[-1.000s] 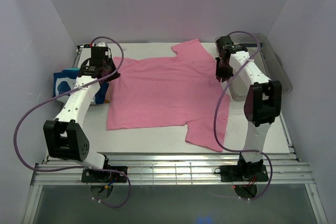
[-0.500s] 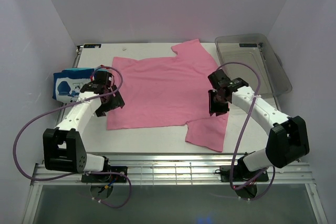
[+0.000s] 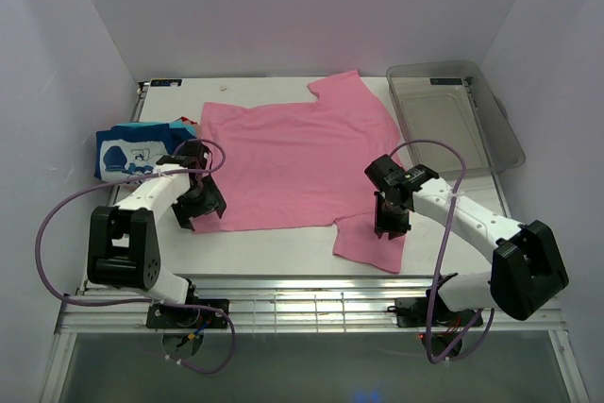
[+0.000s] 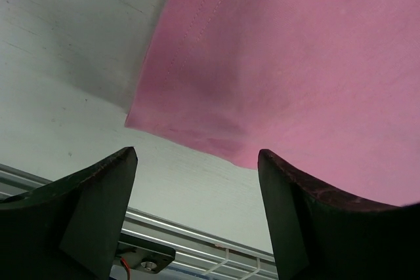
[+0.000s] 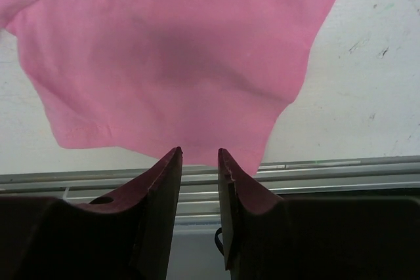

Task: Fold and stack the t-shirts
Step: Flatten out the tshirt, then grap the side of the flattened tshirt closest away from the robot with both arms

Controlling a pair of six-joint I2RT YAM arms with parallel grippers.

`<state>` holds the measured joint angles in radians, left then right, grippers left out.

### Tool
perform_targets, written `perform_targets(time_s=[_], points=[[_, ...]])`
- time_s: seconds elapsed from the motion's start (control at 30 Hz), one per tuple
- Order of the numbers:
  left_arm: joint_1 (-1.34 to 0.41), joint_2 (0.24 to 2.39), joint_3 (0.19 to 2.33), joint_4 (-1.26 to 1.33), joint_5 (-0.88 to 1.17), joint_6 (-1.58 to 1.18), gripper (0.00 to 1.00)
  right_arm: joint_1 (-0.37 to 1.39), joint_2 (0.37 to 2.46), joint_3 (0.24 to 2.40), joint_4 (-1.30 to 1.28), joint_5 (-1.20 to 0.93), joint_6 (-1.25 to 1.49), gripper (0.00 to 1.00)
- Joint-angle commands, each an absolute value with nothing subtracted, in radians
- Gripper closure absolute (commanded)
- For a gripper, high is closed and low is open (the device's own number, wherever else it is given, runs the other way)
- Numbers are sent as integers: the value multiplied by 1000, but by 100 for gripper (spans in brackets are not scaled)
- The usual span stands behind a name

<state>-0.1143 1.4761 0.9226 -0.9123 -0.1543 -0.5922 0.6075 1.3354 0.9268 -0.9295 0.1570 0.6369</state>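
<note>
Both empty: left jaws wide at pink t-shirt hem corner, right jaws narrow over its sleeve.

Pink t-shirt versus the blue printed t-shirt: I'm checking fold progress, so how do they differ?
The pink t-shirt lies spread flat, unfolded; the blue printed t-shirt is folded small. The pink one is plain; the blue one bears a white cartoon print. Both are cloth tees.

Overhead, two close wrist views; shared t-shirt
</note>
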Motion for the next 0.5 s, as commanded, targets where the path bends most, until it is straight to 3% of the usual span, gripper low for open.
perform_targets(time_s=[0.0, 0.13, 0.3, 0.47], points=[[-115, 1488, 910, -899, -150, -614, 16, 620, 1295, 894, -937, 169, 715, 65], [-117, 1514, 902, -890, -146, -617, 19, 623, 1284, 850, -933, 156, 732, 65], [-117, 1486, 887, -888, -160, -649, 32, 626, 1256, 824, -948, 163, 764, 64], [-117, 1468, 861, -887, -140, -666, 32, 627, 1243, 789, -957, 158, 793, 64]])
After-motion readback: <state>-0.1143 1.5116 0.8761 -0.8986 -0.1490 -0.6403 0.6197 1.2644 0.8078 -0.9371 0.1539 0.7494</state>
